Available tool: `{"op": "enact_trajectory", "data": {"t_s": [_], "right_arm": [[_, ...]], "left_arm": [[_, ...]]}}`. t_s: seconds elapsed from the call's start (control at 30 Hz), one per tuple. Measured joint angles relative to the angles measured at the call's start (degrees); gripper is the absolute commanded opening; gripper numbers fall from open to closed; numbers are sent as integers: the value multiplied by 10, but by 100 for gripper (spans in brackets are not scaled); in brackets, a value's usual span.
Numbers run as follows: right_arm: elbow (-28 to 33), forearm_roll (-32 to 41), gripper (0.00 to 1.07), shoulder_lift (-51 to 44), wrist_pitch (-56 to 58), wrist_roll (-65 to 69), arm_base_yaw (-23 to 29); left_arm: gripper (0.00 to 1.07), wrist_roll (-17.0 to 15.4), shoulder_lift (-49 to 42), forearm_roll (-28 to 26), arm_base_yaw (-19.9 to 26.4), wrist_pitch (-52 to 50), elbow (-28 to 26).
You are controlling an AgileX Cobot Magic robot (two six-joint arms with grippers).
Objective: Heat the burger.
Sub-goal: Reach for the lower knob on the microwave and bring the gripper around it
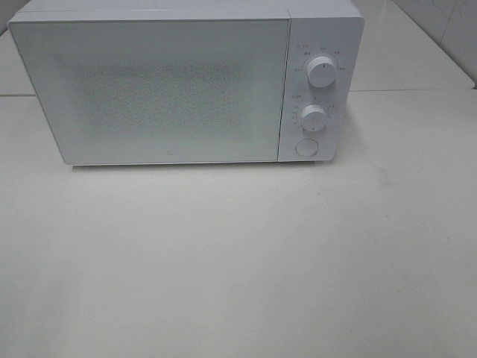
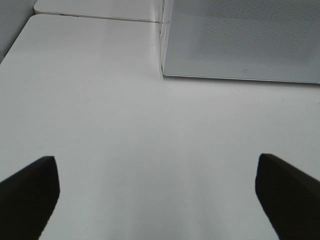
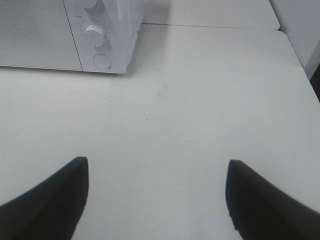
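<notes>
Exterior high: microwave [image 1: 186, 82] shut, inside hidden — left gripper [image 2: 155, 165], right gripper [image 3: 156, 167] both spread.

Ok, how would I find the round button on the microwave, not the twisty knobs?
Find the white microwave on the white table and look at the strip right of its door. An upper knob and a lower knob sit there, and the button is below both. It is flat and plain, while the knobs stick out with marks around them.
</notes>
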Motion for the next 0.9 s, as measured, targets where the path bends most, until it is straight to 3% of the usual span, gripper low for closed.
{"op": "enact_trajectory", "data": {"t_s": [0.5,0.9], "right_arm": [[-9,0,75,13,-69,0,0],[1,0,75,137,-229,0,0]], "left_arm": [[100,0,0,0,0,0,0],[100,0,0,0,0,0,0]]}}
